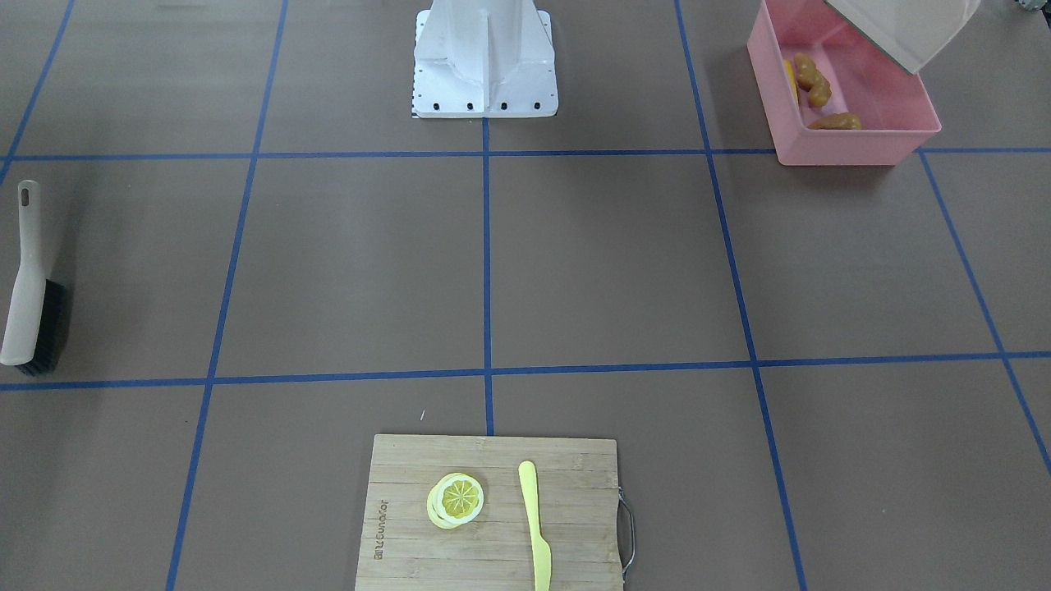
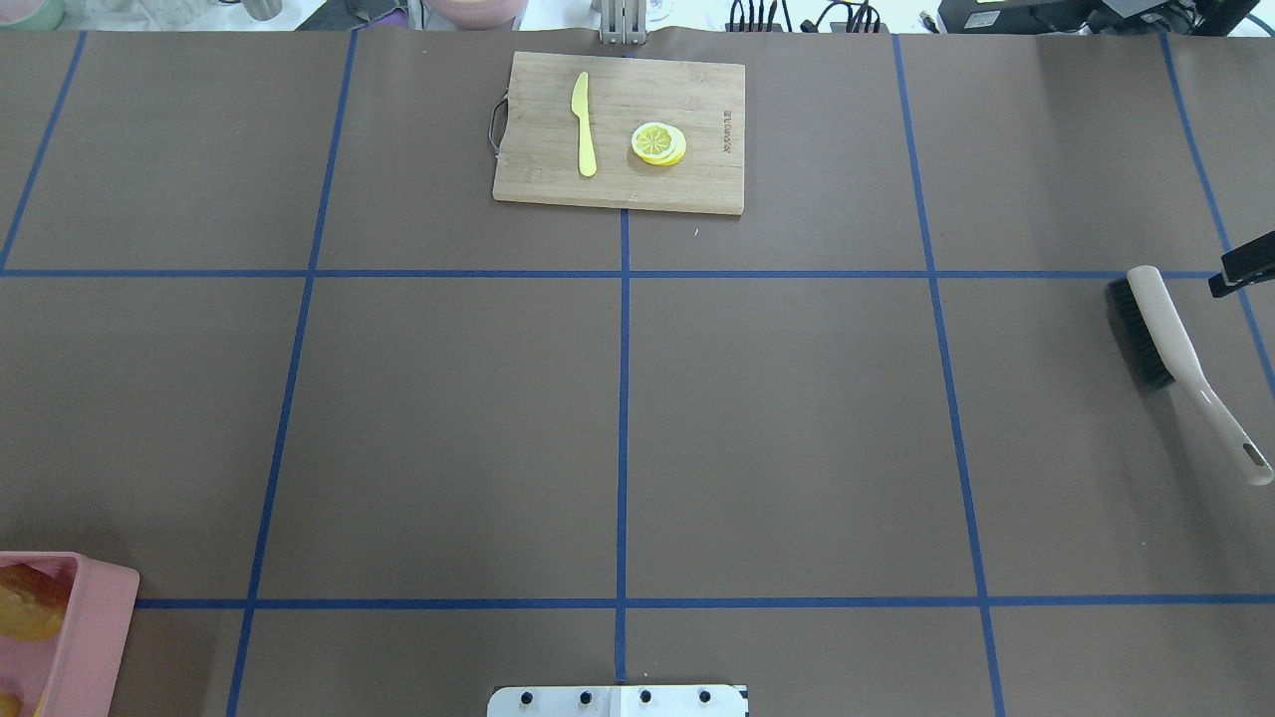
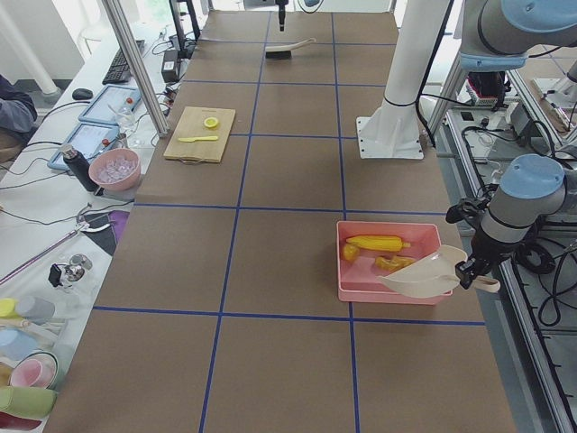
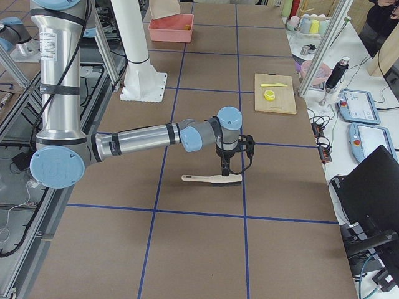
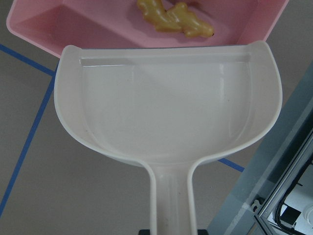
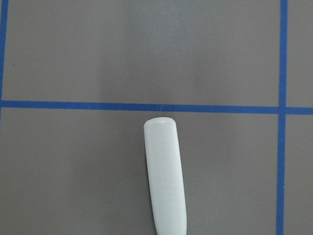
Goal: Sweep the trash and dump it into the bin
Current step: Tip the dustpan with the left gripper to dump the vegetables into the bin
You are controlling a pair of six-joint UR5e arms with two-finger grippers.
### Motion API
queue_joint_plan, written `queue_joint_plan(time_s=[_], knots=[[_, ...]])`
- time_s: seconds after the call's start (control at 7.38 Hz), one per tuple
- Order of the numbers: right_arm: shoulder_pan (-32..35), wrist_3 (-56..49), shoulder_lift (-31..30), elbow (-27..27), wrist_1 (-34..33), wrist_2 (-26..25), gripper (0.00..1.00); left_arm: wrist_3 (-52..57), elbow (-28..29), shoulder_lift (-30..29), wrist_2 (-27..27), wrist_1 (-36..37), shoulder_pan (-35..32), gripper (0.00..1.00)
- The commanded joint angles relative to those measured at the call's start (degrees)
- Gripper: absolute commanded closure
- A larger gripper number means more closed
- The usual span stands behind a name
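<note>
The pink bin [image 1: 854, 144] stands near the robot's left side. In it lie the corn cob [image 3: 379, 243], the orange-brown potato [image 1: 836, 122] and the ginger root [image 5: 173, 18]. My left gripper [image 3: 469, 271] is shut on the handle of the beige dustpan [image 5: 166, 112] and holds it tilted over the bin's near rim. The pan is empty. My right gripper [image 4: 225, 168] hovers just above the head end of the brush [image 2: 1180, 349], which lies flat on the table. It is open.
A wooden cutting board [image 2: 618, 129] with a lemon slice [image 2: 658, 142] and a pale yellow knife [image 2: 584, 124] sits at the table's far edge. The robot's white base [image 1: 484, 66] stands at the table's near edge. Metal frame rails run beside the bin.
</note>
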Motion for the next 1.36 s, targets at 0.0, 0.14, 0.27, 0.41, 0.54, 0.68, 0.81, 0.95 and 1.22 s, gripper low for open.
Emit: queue_joint_plan(time_s=[0.0, 0.14, 0.27, 0.41, 0.54, 0.68, 0.81, 0.95, 1.22], knots=[[4.81, -5.77, 0.33, -0.90, -0.66, -0.09, 0.00, -5.73, 0.12, -0.40, -3.14, -4.66, 0.06, 1.00], [6.92, -6.06, -0.36, -1.26, -0.92, 0.61, 0.00, -9.17, 0.65, -0.92, -5.50, -7.56, 0.14, 1.00], [8.86, -5.98, -0.54, -1.96, -2.41, 2.18, 0.00, -10.94, 1.17, -0.92, -6.57, -9.42, 0.23, 1.00], [10.97, -6.06, -0.46, -0.40, -7.90, 2.55, 0.00, -14.00, 1.44, -1.27, -6.66, -11.52, 0.32, 1.00], [10.99, -6.67, -0.55, 0.49, -11.35, 2.46, 0.00, -17.43, 2.75, -2.93, -8.58, -13.81, 0.75, 1.00], [10.90, -10.59, -0.98, 0.15, -11.47, 1.59, 0.00, -21.46, 3.98, -4.77, -9.73, -16.87, 1.54, 1.00], [10.99, -11.94, -0.90, -0.29, -11.56, 1.23, 0.00, -26.81, 4.51, -6.27, -10.09, -20.47, 3.03, 1.00], [11.60, -11.95, -1.59, -0.56, -11.47, 0.10, 0.00, -30.87, 4.61, -7.76, -10.44, -22.34, 4.35, 1.00], [11.60, -11.87, -1.96, -2.82, -10.86, -4.89, 0.00, -37.81, 4.95, -12.15, -10.44, -24.54, 7.77, 1.00]])
